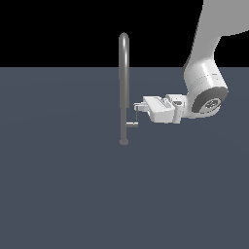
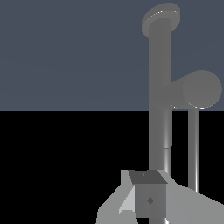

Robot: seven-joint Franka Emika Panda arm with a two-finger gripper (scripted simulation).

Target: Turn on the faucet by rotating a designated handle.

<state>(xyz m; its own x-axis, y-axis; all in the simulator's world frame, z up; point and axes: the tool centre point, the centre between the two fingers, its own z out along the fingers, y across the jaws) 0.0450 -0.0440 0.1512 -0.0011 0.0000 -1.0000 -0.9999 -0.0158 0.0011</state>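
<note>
A tall, slim grey faucet (image 1: 124,87) stands upright on the flat slate-blue worktop (image 1: 58,185), its small round base (image 1: 124,141) resting on the surface and its rounded arched top rising above the worktop's far edge into the black background. Low on the pipe, on the exterior view's right side, the handle (image 1: 134,119) juts out: a short shiny stub leaves the pipe sideways, and a slender rod rises from its outer end, running parallel to the pipe and just beside it. The white Panda arm reaches in from the exterior view's upper right, its wrist bent so that the hand lies roughly level, pointing toward the faucet. The gripper (image 1: 138,106) sits at the upper end of the slender rod, its tips right at the rod and close to the pipe; whether they touch the rod cannot be told, nor whether the fingers are parted or closed. In the wrist view the faucet pipe (image 2: 159,87) fills much of the frame, with the handle's stub (image 2: 197,89) seen end-on as a thick round cylinder and the thin rod (image 2: 193,148) running from it down the frame, parallel to the pipe. One grey fingertip (image 2: 148,194) shows in front of the pipe.
</note>
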